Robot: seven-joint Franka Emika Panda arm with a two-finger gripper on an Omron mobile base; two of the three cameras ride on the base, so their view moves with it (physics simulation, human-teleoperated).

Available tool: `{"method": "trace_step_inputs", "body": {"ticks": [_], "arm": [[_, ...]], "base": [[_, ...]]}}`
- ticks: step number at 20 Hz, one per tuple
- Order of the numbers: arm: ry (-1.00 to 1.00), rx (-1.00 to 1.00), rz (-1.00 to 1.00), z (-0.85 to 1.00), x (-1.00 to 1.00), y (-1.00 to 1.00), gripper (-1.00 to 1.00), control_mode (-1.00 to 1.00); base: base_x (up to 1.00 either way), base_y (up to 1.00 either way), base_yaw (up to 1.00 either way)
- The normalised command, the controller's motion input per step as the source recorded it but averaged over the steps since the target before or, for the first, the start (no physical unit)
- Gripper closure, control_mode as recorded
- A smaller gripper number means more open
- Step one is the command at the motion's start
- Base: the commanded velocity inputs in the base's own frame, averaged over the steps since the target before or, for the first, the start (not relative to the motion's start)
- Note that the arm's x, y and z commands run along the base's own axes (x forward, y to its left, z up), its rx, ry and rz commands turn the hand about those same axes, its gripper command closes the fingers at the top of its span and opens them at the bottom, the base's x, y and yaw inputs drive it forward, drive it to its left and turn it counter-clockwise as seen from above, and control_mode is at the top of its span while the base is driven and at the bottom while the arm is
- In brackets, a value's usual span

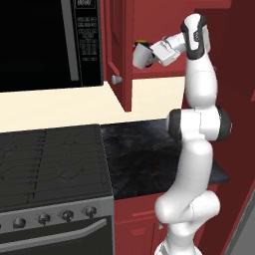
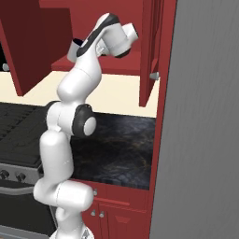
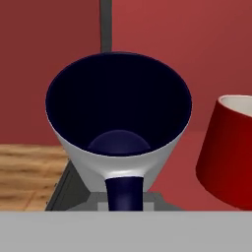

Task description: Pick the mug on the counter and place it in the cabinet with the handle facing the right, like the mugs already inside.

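The gripper (image 1: 141, 56) holds the mug (image 3: 118, 118) inside the cabinet (image 1: 149, 73); no writing is readable.

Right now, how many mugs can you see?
2 for certain. The white mug sits right in front of the hand camera, its dark handle nearest. A red mug stands beside it inside the cabinet. Others may be hidden behind them.

White arm (image 1: 200, 94) w/ dark joints
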Motion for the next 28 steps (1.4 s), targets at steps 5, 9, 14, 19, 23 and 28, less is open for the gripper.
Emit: {"method": "trace_step_inputs", "body": {"ticks": [5, 9, 14, 19, 23, 28], "arm": [[-0.01, -0.08, 0.00, -0.06, 0.11, 0.00, 1.00, -1.00], [0.00, -0.04, 0.00, 0.00, 0.07, 0.00, 1.00, -1.00], [0.00, 0.02, 0.00, -0.12, 0.00, 0.00, 1.00, -1.00], [-0.01, 0.04, 0.00, -0.18, 0.01, 0.00, -1.00, -1.00], [0.00, 0.00, 0.00, -0.05, 0.04, 0.00, -1.00, -1.00], [0.00, 0.00, -0.01, -0.02, 0.03, -0.01, -1.00, -1.00]], "base": [[0.00, 0.00, 0.00], [0.00, 0.00, 0.00], [0.00, 0.00, 0.00], [0.00, 0.00, 0.00], [0.00, 0.00, 0.00], [0.00, 0.00, 0.00]]}}
